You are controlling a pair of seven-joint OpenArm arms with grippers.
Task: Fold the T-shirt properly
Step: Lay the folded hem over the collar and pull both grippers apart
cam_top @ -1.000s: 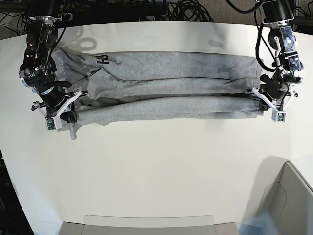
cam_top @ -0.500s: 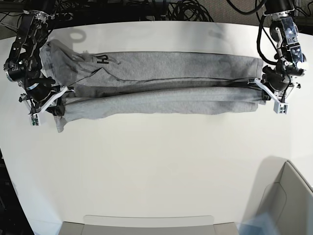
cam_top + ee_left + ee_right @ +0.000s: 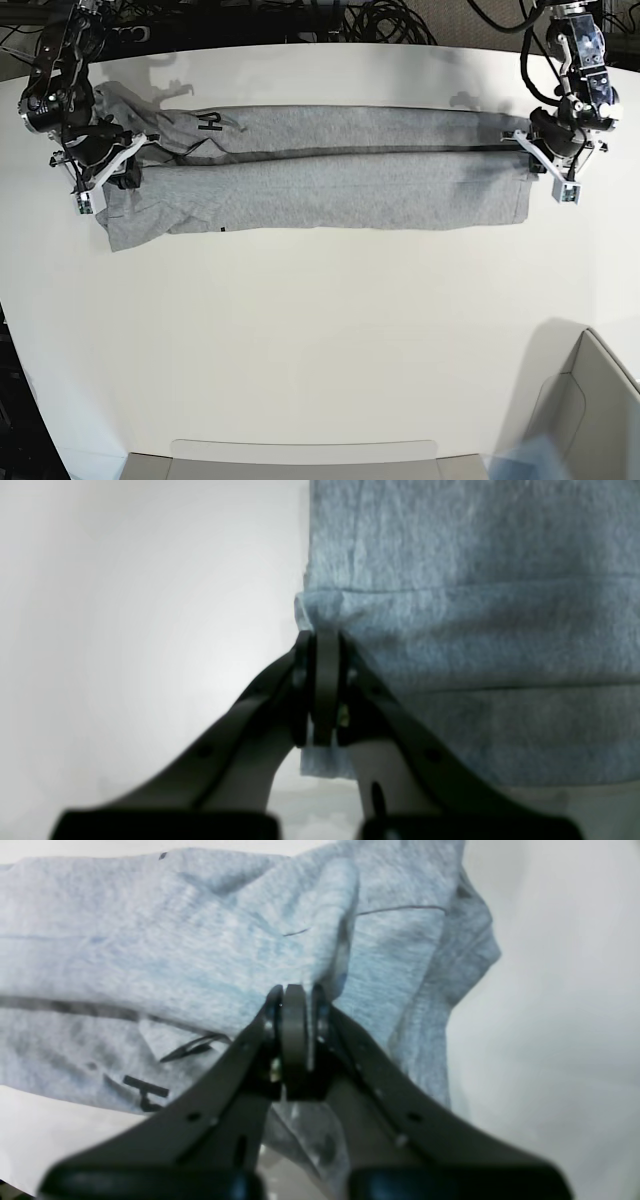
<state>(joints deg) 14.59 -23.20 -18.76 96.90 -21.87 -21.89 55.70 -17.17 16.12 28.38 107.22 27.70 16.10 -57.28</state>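
Note:
The heather-grey T-shirt (image 3: 330, 185) lies stretched in a long band across the far part of the white table (image 3: 320, 330), folded lengthwise, with a bit of black lettering (image 3: 210, 122) showing near its left end. My left gripper (image 3: 523, 150) is at the band's right end, shut on the T-shirt's edge (image 3: 450, 630). In the left wrist view the left gripper (image 3: 325, 640) pinches a fold of cloth. My right gripper (image 3: 128, 166) holds the left end. Seen from the right wrist, the right gripper (image 3: 295, 992) is shut on bunched fabric of the T-shirt (image 3: 150, 965), close to the lettering (image 3: 145, 1090).
A grey bin (image 3: 590, 400) stands at the near right corner. A shallow grey tray (image 3: 300, 460) sits at the table's front edge. Black cables (image 3: 380, 20) lie behind the far edge. A sleeve end (image 3: 120, 235) droops at the band's near left.
Both grippers have moved toward the far edge, carrying the held fold with them. The cloth below the fold now lies wider and flatter on the table.

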